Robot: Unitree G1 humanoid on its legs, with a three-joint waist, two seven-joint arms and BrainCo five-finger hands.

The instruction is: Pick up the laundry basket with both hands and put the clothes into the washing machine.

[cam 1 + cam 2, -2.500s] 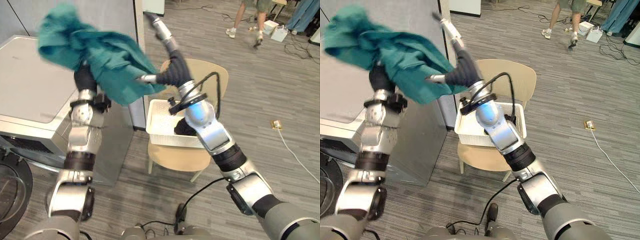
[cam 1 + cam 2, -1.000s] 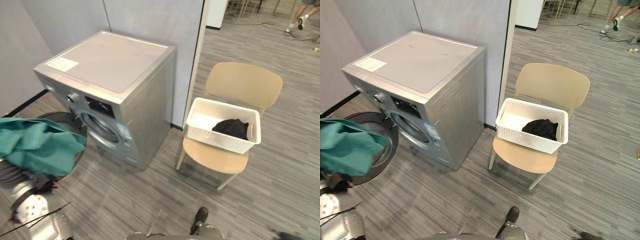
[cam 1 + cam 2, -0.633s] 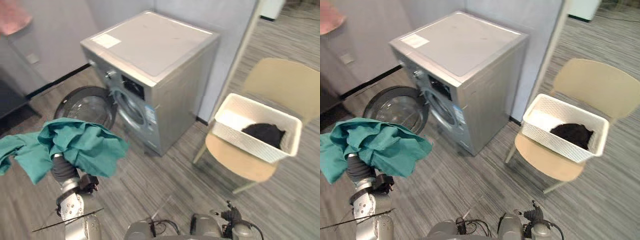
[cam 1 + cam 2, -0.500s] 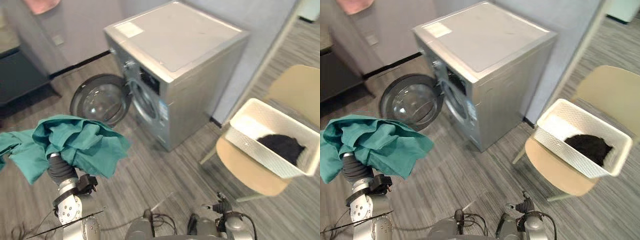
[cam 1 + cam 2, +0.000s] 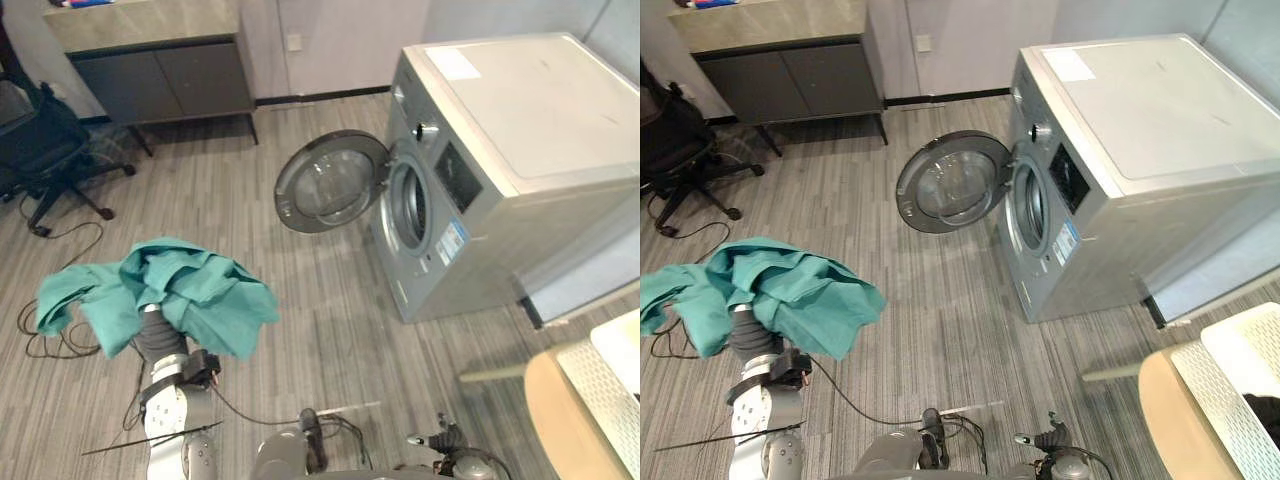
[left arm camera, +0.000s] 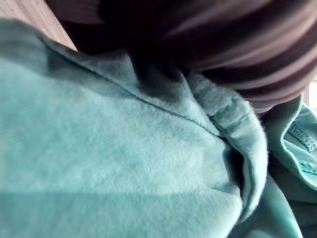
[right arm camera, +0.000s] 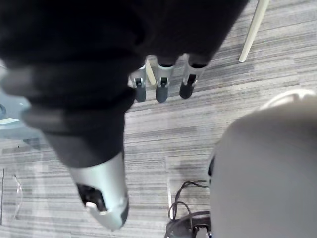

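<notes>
A teal garment (image 5: 170, 295) hangs bunched over my left hand at the lower left; the dark wrist cover (image 5: 155, 338) shows beneath it. The left wrist view has the teal garment (image 6: 124, 163) pressed against the ribbed cover, hiding the fingers. The silver washing machine (image 5: 530, 150) stands at the right, its round door (image 5: 330, 180) swung open and the drum mouth (image 5: 410, 205) facing left. The white basket (image 5: 1240, 385) sits on a beige chair (image 5: 1175, 420) at the bottom right corner, a black garment (image 5: 1265, 408) in it. My right hand (image 7: 162, 89) hangs over the floor, fingers relaxed and holding nothing.
A dark cabinet (image 5: 160, 60) with a stone top lines the far wall. A black office chair (image 5: 40, 140) stands at the far left. Grey plank floor (image 5: 320, 330) lies between me and the washer. A chair leg (image 7: 253, 29) shows past my right hand.
The camera has swung left: the washer now sits at the right and the basket at the bottom right corner. The teal garment stays on my left hand.
</notes>
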